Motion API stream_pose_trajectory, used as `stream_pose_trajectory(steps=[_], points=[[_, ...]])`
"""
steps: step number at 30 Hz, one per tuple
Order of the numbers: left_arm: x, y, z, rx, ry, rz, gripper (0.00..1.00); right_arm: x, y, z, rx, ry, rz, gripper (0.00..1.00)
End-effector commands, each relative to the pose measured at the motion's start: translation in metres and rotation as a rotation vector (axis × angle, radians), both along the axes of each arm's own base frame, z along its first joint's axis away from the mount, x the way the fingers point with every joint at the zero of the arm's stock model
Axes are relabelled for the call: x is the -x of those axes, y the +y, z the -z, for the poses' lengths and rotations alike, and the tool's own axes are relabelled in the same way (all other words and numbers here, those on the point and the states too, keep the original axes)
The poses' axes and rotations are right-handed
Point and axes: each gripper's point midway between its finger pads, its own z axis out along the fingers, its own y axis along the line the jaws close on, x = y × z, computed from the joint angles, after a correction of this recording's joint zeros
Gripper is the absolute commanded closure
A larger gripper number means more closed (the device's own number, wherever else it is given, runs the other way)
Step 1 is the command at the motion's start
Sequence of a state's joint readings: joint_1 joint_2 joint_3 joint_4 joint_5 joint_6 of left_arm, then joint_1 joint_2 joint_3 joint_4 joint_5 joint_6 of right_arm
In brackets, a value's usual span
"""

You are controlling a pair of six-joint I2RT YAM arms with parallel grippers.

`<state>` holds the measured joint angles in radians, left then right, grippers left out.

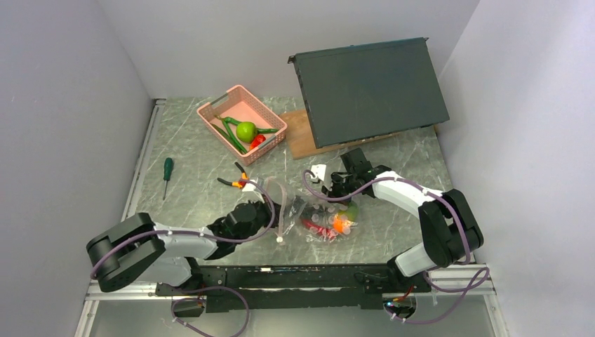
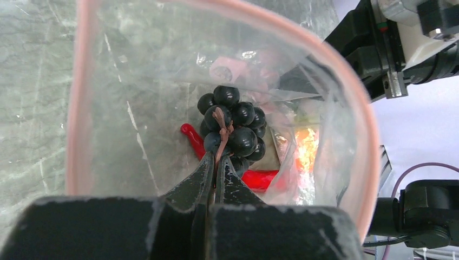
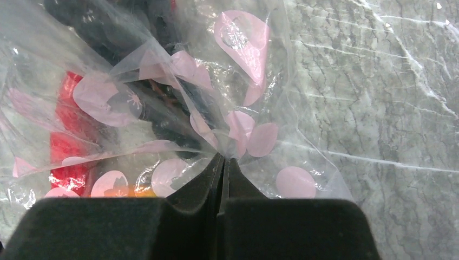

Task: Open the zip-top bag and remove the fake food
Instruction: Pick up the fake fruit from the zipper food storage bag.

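The zip-top bag [image 1: 316, 219] lies open between the arms. The left gripper [image 2: 215, 162] pinches the black grapes [image 2: 234, 124] inside it, and the right gripper [image 3: 223, 162] pinches the plastic. A green apple [image 1: 245, 130] sits in the pink basket [image 1: 210, 112]; more food is left inside the bag

L wrist cam: red piece [image 2: 260, 179] partly hidden behind dark bunch [image 2: 234, 125] & left gripper [image 2: 215, 161] tips; orange blur [image 2: 306, 147] behind zip-top bag [image 2: 135, 81] film, maybe mango. R wrist cam: fake food [image 3: 67, 138] smeared by bag folds, cut off top & left. Top cam: wooden board [image 1: 300, 140] partly under dark panel [image 1: 372, 88].
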<state>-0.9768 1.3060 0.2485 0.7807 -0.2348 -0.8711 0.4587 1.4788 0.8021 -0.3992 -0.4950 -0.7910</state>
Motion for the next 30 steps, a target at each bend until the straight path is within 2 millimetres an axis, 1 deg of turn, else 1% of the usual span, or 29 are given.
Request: stream_pose_trajectory(steps=[1,17,21,25,30], points=[[-0.003,0.009,-0.015,0.012,-0.054,-0.031,1.0,-0.007,-0.004,-0.002,0.018,-0.014,0.026,1.0],[-0.001,0.05,-0.035,-0.049,-0.123,-0.121,1.0,-0.007,-0.005,-0.001,0.018,-0.01,0.027,1.0],[-0.002,0.059,-0.043,-0.065,-0.148,-0.147,1.0,-0.007,-0.005,-0.002,0.016,-0.01,0.026,1.0],[-0.003,0.065,-0.049,-0.075,-0.165,-0.162,1.0,-0.006,-0.005,-0.002,0.016,-0.008,0.022,1.0],[-0.003,0.068,-0.056,-0.09,-0.177,-0.163,1.0,-0.006,-0.005,-0.002,0.017,-0.008,0.021,1.0]])
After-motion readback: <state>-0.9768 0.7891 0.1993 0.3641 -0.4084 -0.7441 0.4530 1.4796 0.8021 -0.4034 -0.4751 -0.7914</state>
